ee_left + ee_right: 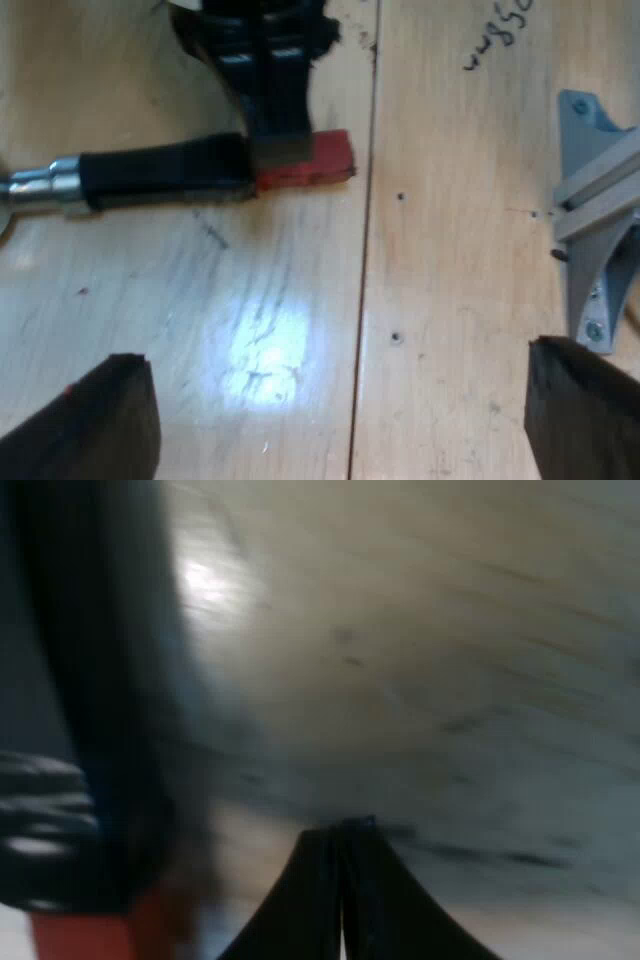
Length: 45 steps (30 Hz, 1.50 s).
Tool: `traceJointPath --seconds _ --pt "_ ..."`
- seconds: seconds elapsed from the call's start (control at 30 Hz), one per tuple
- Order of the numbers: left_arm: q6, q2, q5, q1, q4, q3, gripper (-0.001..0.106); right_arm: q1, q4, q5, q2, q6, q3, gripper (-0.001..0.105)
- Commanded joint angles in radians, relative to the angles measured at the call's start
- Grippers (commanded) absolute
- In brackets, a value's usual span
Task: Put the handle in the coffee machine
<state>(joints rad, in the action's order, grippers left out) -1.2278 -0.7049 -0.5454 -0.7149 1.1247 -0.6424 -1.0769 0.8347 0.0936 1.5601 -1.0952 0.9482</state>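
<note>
Pale wooden boards make up the table (200,300) under both arms. A dark seam (362,300) runs between two planks, and a patch of glare (265,350) sits on the near wood. On the plank beyond the seam there is some pen scribble (497,30) and a grey metal bracket (600,200).

I count straight ahead of my left gripper (345,425) as twelve o'clock. The holder (160,172) lies flat on the table at about eleven, well apart from that gripper. Its handle runs along the nine-to-three line, with the metal neck (45,185) toward nine. The red end (320,162) points toward three and stops just short of the seam. The bracket sits out at about two o'clock.

My left gripper hangs above the boards with its jaws spread wide. Its fingers (100,425) are far apart and nothing is between them.

My right gripper (275,140) hangs over the handle from the twelve o'clock side, right where the black grip meets the red. From the left wrist view I cannot tell whether it touches the handle.

In the right wrist view the dark handle and its red end run close beside that gripper's fingers (300,920), at about nine o'clock of them and not between them. The two fingers look pressed together with only a hairline gap and nothing held, though that view is smeared, so I say it with caution.
</note>
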Motion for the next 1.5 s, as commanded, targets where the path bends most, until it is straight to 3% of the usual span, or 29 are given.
traceJointPath --seconds 0.03,0.2,0.53,0.7,1.1,1.33,1.5 --pt "-0.001 0.001 0.013 0.056 0.027 -0.006 0.076 -0.021 -0.064 0.024 0.019 0.022 0.005 0.000" --pt "-0.001 0.009 0.015 0.131 0.049 -0.006 0.076 -0.047 -0.163 0.027 0.044 0.025 0.005 0.000" --pt "-0.001 0.013 0.021 0.153 0.076 -0.006 0.076 -0.096 -0.423 0.077 0.097 0.140 0.005 0.000" --pt "-0.001 0.013 0.081 0.201 0.076 -0.006 0.076 -0.104 -0.551 0.076 0.097 0.177 0.005 0.000" --pt "-0.001 0.020 0.100 0.238 0.080 -0.006 0.076 -0.104 -0.738 -0.007 0.144 0.256 0.005 0.000" --pt "-0.001 0.025 0.109 0.238 0.086 -0.006 0.076 -0.104 -0.738 0.042 0.150 0.254 0.005 0.000" --pt "-0.001 0.025 0.109 0.238 0.086 -0.006 0.076 -0.104 -0.590 -0.063 0.107 0.146 0.005 0.000"
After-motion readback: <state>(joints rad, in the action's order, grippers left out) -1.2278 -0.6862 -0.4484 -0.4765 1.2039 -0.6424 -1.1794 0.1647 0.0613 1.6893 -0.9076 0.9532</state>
